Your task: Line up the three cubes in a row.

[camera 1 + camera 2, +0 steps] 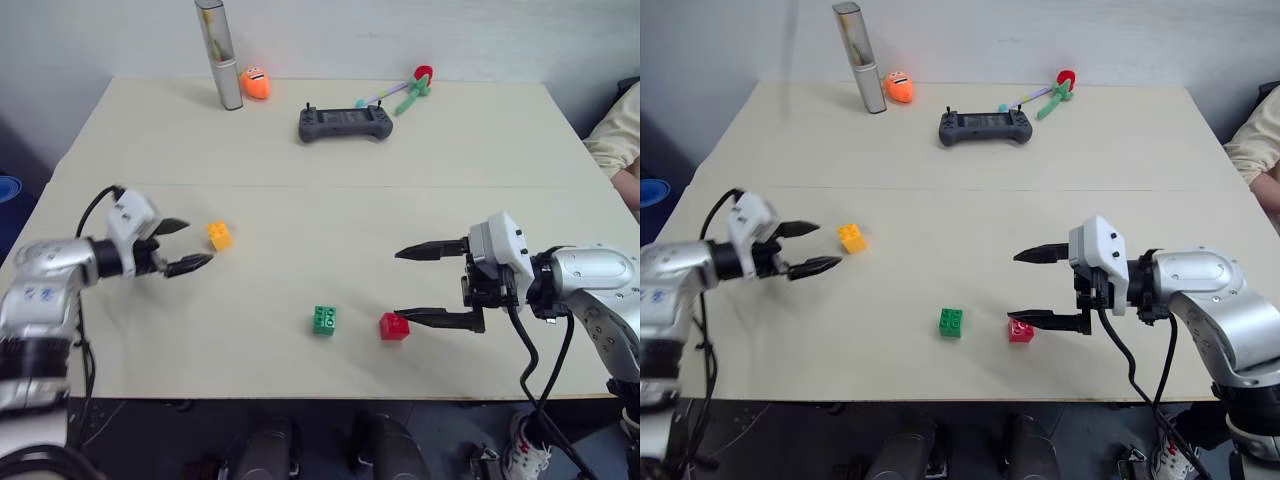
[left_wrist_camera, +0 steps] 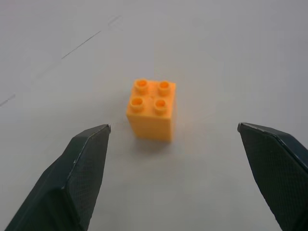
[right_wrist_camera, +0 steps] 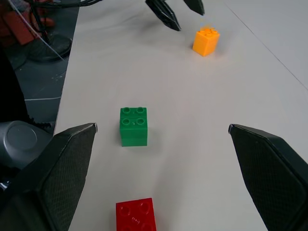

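Three studded cubes sit on the pale table (image 1: 300, 150). The yellow-orange cube (image 1: 220, 235) is at the left, the green cube (image 1: 324, 320) near the front middle, and the red cube (image 1: 394, 326) just right of it. My left gripper (image 1: 188, 246) hovers open just left of the yellow-orange cube (image 2: 151, 109), which lies a little ahead of its fingers (image 2: 77, 173), not touched. My right gripper (image 1: 412, 285) is open, pointing left, its lower finger just above the red cube (image 3: 136, 214). The green cube (image 3: 133, 125) lies ahead of it.
At the table's back stand a silver cylinder (image 1: 218, 55), a rounded orange toy with a face (image 1: 254, 83), a black game controller (image 1: 344, 123) and a green-and-red toy (image 1: 413, 88). A person's arm (image 1: 618, 140) shows at the right edge.
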You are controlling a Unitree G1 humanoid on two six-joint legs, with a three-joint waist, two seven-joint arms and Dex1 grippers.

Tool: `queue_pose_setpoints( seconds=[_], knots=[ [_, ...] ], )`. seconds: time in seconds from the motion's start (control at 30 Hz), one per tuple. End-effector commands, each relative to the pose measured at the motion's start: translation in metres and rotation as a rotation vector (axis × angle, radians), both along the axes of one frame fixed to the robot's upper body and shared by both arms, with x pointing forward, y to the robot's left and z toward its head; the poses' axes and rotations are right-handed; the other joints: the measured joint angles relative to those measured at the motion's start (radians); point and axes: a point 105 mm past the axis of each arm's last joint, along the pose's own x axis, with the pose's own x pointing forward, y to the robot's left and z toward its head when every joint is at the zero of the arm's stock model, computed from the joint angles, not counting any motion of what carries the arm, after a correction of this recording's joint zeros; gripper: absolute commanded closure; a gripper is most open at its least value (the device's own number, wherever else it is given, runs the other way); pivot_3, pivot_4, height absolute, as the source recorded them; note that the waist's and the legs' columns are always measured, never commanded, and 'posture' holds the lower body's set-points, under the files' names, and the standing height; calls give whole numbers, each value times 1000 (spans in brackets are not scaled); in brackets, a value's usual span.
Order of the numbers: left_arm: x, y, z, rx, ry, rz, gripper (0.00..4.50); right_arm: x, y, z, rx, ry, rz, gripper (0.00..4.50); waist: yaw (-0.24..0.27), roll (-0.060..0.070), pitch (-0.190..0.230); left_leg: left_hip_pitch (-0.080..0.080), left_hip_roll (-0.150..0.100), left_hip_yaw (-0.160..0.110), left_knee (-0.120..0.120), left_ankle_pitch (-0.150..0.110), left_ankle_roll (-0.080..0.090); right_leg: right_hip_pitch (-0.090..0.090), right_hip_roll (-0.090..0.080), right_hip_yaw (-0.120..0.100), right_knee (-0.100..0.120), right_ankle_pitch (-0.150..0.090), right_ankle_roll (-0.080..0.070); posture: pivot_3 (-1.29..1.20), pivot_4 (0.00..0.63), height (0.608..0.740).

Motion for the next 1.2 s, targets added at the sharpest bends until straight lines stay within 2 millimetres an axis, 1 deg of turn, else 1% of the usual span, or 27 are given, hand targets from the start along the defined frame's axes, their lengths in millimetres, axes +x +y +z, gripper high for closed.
queue_pose_setpoints(
  seconds=[0.03,0.13,0.3,0.33,0.43,0.57,0.6,0.63,0.7,0.73,0.8,0.87,1.0,1.07,1.13,1.2],
  knots=[
    [15,-1,-4,30,8,-20,33,-4,0,10,8,-71,-21,0,-2,0,0,0,0,1,0,0,0,0,0,0,0,0,1,0,150,740],
    [29,-8,-5,50,16,-29,33,-7,-1,10,2,-75,-31,0,-1,-1,0,0,0,3,0,0,1,-1,1,-1,0,1,2,0,150,740],
    [40,-14,-11,67,54,-34,33,-9,-4,10,4,-85,-63,0,0,-2,0,0,0,3,1,1,2,-2,1,-1,1,1,2,0,150,740],
    [41,-14,-12,65,60,-33,415,-9,-4,10,5,-86,-67,0,0,-3,0,0,0,3,1,1,2,-2,1,-1,1,1,2,0,150,740],
    [41,-16,-14,65,84,-55,1225,-11,-4,9,6,-86,-73,0,-1,-3,0,0,0,3,1,1,2,-2,0,-1,1,1,2,0,150,740],
    [38,-17,-18,86,108,-81,2580,-12,-4,9,9,-86,-82,0,-1,-3,0,0,0,3,1,1,2,-2,0,-1,1,1,2,0,150,740],
    [38,-16,-17,84,109,-81,2841,-12,-4,8,11,-86,-84,0,-1,-3,0,0,0,3,1,1,2,-2,0,-1,1,1,2,0,150,740],
    [37,-15,-17,82,111,-82,2998,-12,-4,8,11,-85,-85,0,-1,-3,0,0,0,3,1,1,2,-2,0,-1,1,1,2,0,150,740],
    [35,-14,-16,90,114,-98,2977,-11,-3,8,11,-84,-86,0,-1,-3,0,0,0,3,1,1,2,-2,0,0,1,1,2,0,150,740],
    [33,-15,-15,86,117,-123,2977,-12,-3,8,11,-83,-86,0,-1,-4,0,0,0,3,1,1,2,-2,-1,0,1,1,2,0,150,740],
    [18,-29,-12,65,154,-270,2977,-12,-4,7,10,-75,-84,0,-2,-4,0,0,0,3,1,1,2,-2,-1,0,1,1,2,0,150,740],
    [0,-44,-13,89,170,-415,2977,-15,-5,5,1,-51,-69,0,-3,-4,0,0,0,3,1,1,2,-2,-1,0,1,1,2,0,150,740],
    [-41,-69,-25,183,204,-626,2977,-23,-9,-4,-45,-9,-27,0,-4,-4,0,-1,0,2,1,1,2,-2,-2,5,1,1,2,0,150,740],
    [-56,-75,-32,237,212,-688,2977,-24,-10,-7,-58,4,-19,0,-4,-4,0,-1,0,0,2,1,2,-1,-2,6,0,1,2,0,150,740],
    [-62,-81,-38,263,204,-711,2977,-24,-12,-7,-62,6,-16,0,-2,-4,0,-1,0,0,2,1,2,0,-2,6,1,1,2,0,150,740],
    [-63,-86,-41,273,189,-715,2977,-23,-12,-7,-63,7,-14,0,0,-4,0,-1,0,-2,2,1,2,0,-2,5,0,1,2,0,150,740]
  ],
)
